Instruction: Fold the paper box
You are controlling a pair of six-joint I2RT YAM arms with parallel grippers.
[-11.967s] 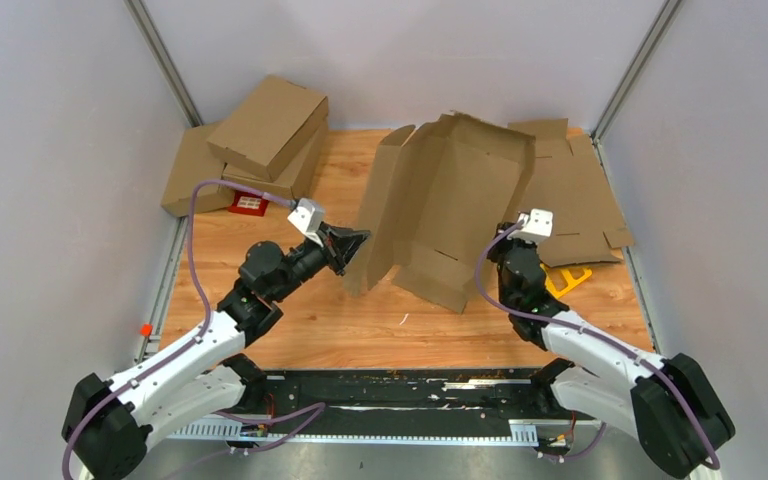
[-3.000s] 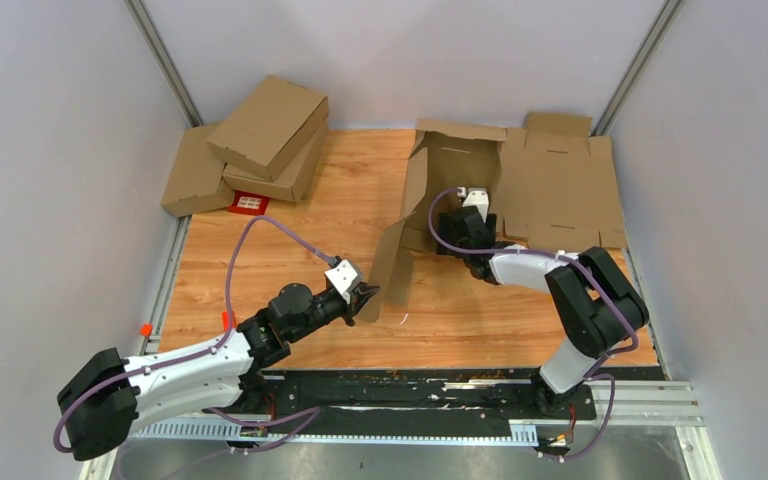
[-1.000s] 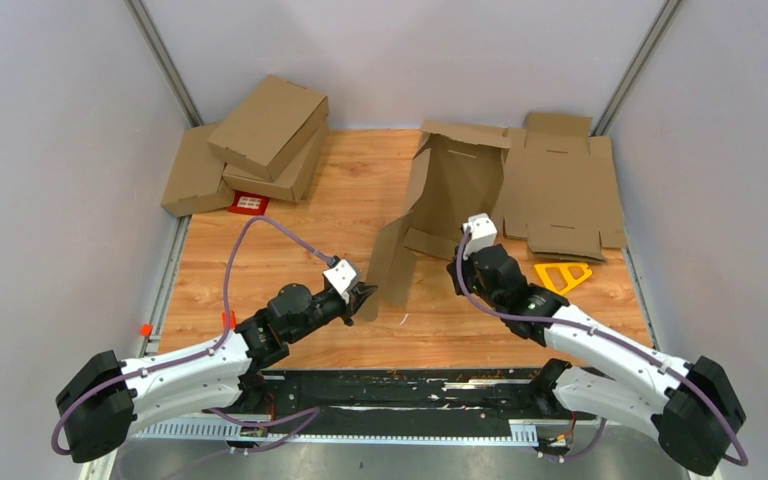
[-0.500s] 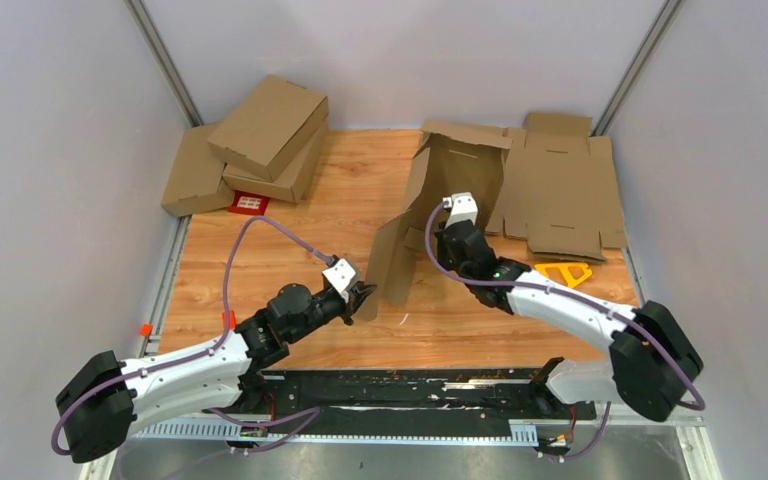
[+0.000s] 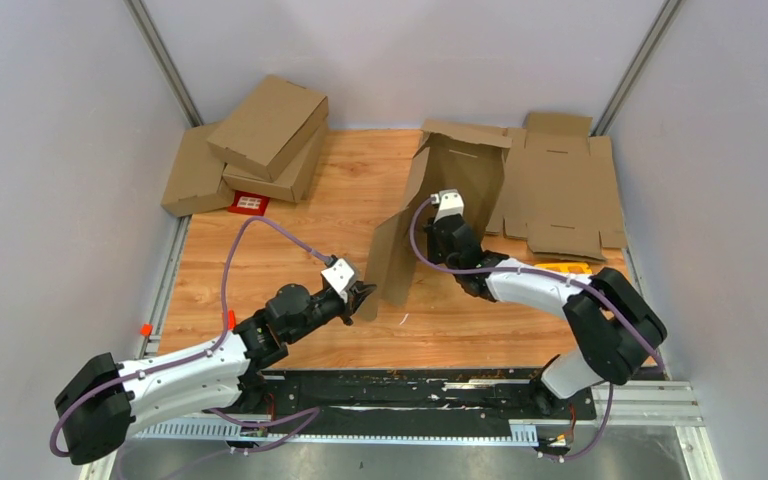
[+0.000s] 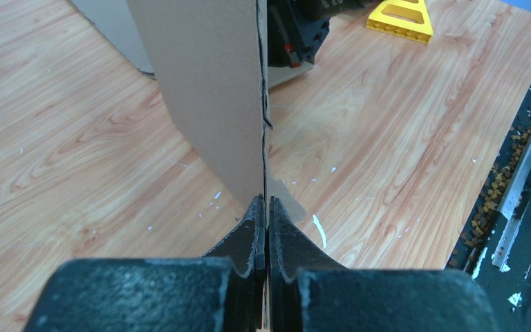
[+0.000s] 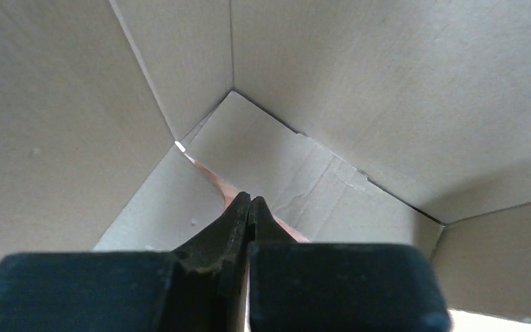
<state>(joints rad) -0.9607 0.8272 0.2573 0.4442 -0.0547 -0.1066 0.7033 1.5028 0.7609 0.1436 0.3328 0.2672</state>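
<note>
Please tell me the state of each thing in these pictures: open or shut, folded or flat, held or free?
paper box: partly folded, walls standing, one flap held.
left gripper: shut on the paper box flap's edge.
right gripper: shut, empty, pointing inside the paper box.
stacked boxes: fully folded, closed.
cardboard blank: unfolded, lying flat.

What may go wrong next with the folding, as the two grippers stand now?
1. The left gripper pinches only the thin edge of a standing flap of the paper box. The flap may slip out or buckle.
2. The right gripper, shut, points into an inner corner of the box. A hard push may crush the crease or shove the box onto the flat blanks beside it.
</note>
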